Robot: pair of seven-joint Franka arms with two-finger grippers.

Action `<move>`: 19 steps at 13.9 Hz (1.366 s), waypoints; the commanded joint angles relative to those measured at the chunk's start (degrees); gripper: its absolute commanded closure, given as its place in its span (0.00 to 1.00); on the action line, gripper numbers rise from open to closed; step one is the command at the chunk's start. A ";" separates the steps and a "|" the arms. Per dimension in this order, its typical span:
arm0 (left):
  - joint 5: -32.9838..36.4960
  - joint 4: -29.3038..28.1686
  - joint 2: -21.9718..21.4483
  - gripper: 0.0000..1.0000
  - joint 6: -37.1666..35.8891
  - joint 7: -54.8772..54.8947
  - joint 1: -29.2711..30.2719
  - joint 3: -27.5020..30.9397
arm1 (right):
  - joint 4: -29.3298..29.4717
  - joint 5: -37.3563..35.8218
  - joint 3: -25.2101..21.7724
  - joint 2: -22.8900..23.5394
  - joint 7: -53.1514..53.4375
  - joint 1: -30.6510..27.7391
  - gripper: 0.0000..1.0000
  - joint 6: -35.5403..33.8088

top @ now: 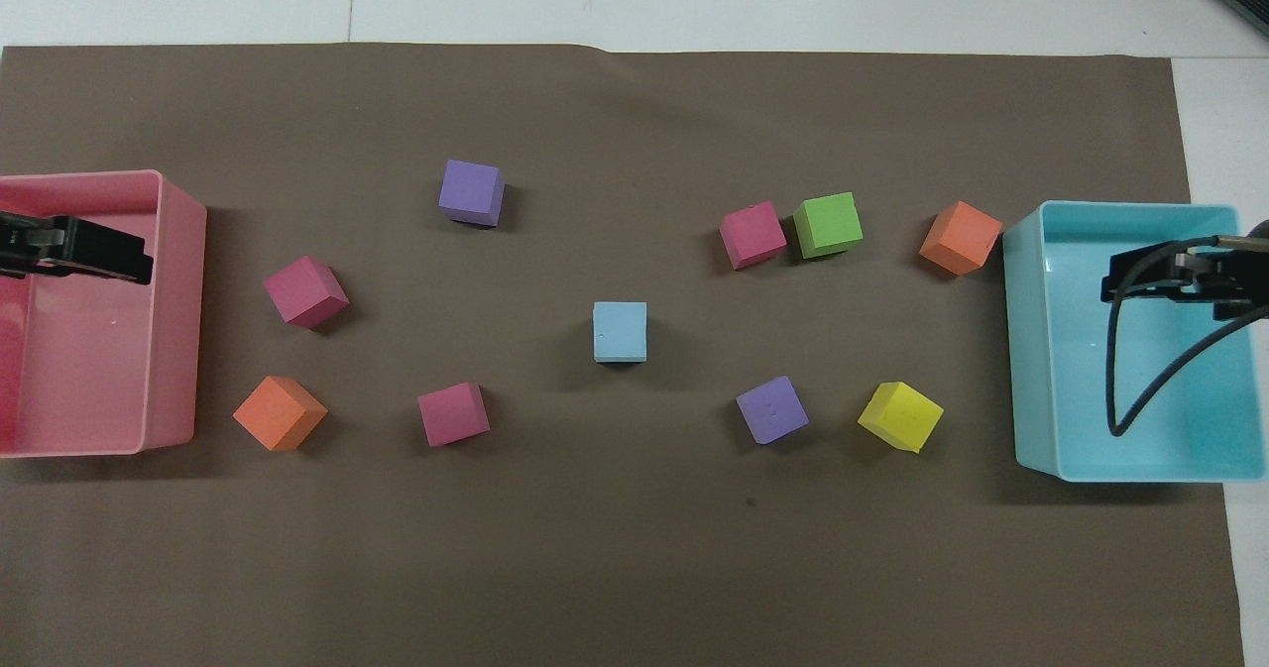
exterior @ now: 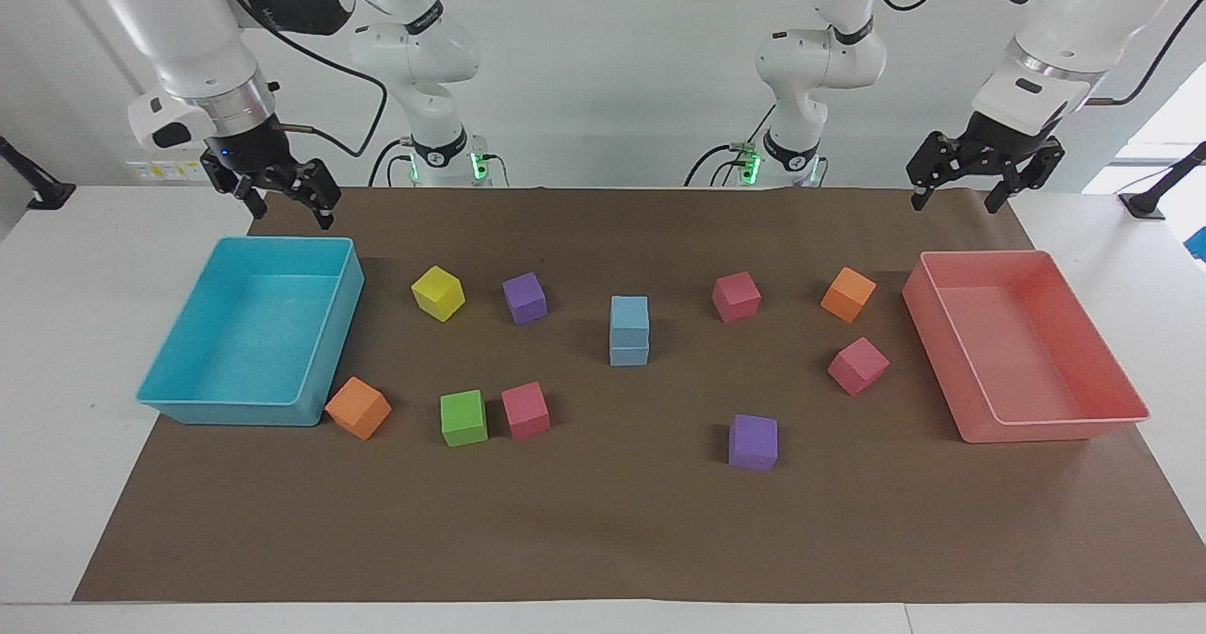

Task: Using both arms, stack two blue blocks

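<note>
Blue blocks (exterior: 628, 330) stacked mid-desk, left end effector (exterior: 961, 195) spread and empty above pink tray (exterior: 1083, 422), right end effector (exterior: 287, 208) spread above turquoise tray (exterior: 226, 406)

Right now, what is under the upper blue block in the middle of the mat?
The upper blue block rests squarely on the second blue block. The overhead view shows only the upper one; the lower one is covered there. Where their faces meet cannot be seen.

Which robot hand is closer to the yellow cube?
The right gripper: it hangs open by the turquoise tray, which stands beside the yellow cube. The left gripper hangs open at the table's pink-tray end.
</note>
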 commanded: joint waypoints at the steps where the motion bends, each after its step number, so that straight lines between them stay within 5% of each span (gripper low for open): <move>1: -1.01 1.15 0.25 0.00 -1.22 0.94 0.95 -0.51 | 1.68 -1.66 0.99 -1.75 -3.67 -0.10 0.00 -0.95; 6: -1.01 1.05 0.25 0.00 -1.22 0.85 0.77 -0.69 | 8.89 -0.52 -0.06 -1.66 -4.90 -0.45 0.00 -7.53; 19: -1.00 1.05 0.16 0.00 -1.40 0.59 0.33 -0.78 | 4.06 0.45 0.11 -4.12 -12.56 -0.54 0.00 -9.13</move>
